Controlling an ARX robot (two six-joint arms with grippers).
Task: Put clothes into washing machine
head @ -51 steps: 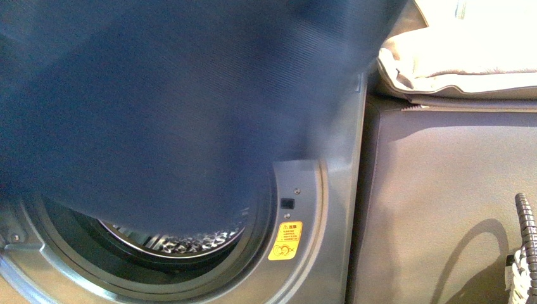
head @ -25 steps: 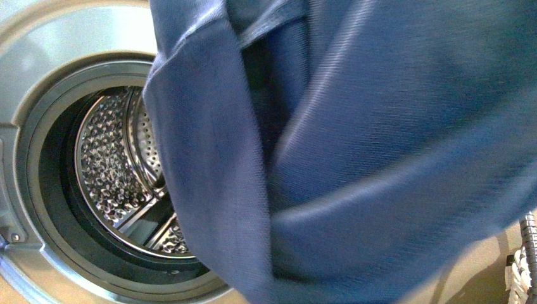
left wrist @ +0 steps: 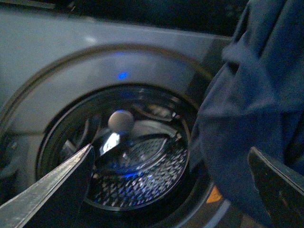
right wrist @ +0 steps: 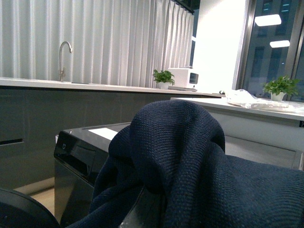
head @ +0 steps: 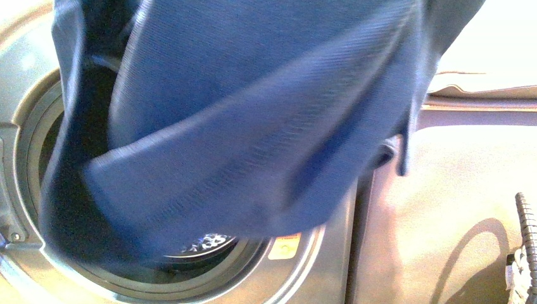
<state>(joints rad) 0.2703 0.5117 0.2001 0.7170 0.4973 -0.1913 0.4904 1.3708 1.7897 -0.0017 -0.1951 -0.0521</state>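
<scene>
The navy-blue clothes (head: 253, 120) hang in front of the washing machine (head: 329, 253) in the front view, covering most of its round porthole; a strip of perforated drum (head: 206, 242) and part of the yellow sticker (head: 285, 246) show below. My right gripper is shut on the clothes (right wrist: 190, 156), and the fabric hides its fingers. My left gripper (left wrist: 171, 190) is open and empty, facing the open drum (left wrist: 137, 175); the clothes (left wrist: 251, 109) hang beside it and in front of one fingertip (left wrist: 278, 185).
A taupe cabinet (head: 456, 209) stands right of the machine with a beige cushion (head: 487, 63) on top. A ribbed cable (head: 525, 234) shows at the far right. The right wrist view shows a counter with a tap (right wrist: 64, 57) and a black appliance (right wrist: 80, 156).
The clothes have swung left across the porthole, covering most of the drum seen half a second ago. The cabinet and cushion on the right show again.
</scene>
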